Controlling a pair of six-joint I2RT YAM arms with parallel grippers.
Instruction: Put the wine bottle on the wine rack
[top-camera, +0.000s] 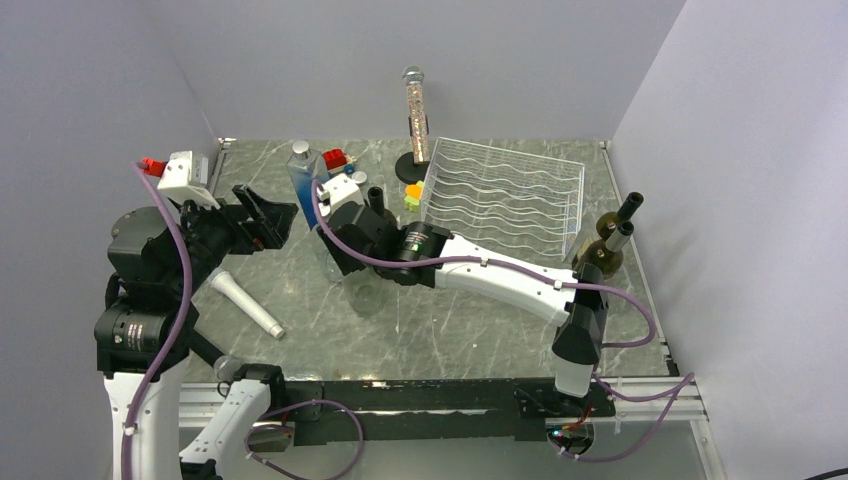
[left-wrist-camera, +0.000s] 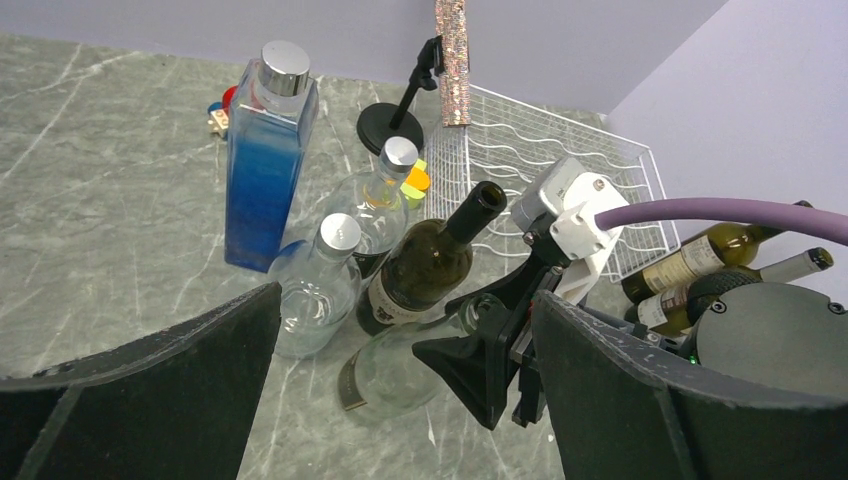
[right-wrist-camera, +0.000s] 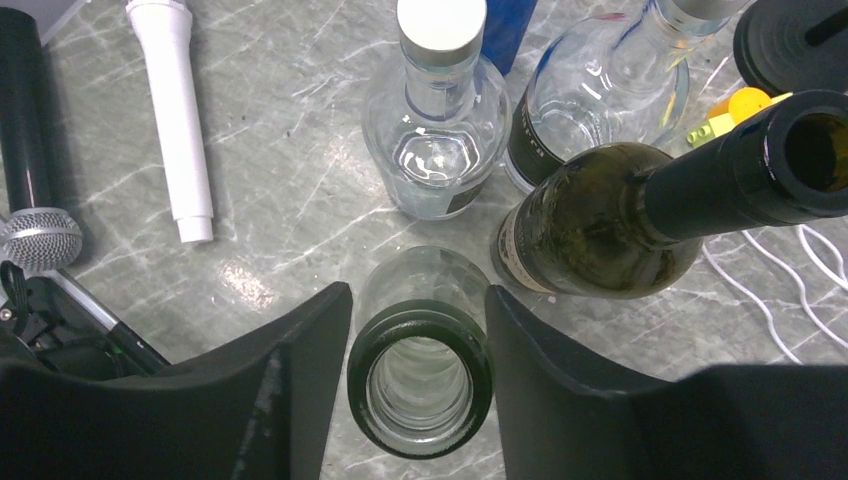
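Grasp step: your right gripper (right-wrist-camera: 415, 300) clamps the clear wine bottle (right-wrist-camera: 420, 400) by its neck, left gripper (left-wrist-camera: 405, 300) gapes idle; next lift straight up, then pass it to the left gripper

Veined grey-green stone-look tabletop (top-camera: 450, 340), plain pale lilac walls (top-camera: 300, 60) closing three sides — matte, evenly lit, faint sheen on the stone

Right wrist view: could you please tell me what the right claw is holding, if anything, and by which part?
The right claw pinches the clear uncapped bottle by its neck, just below the rim, with one finger on each side.
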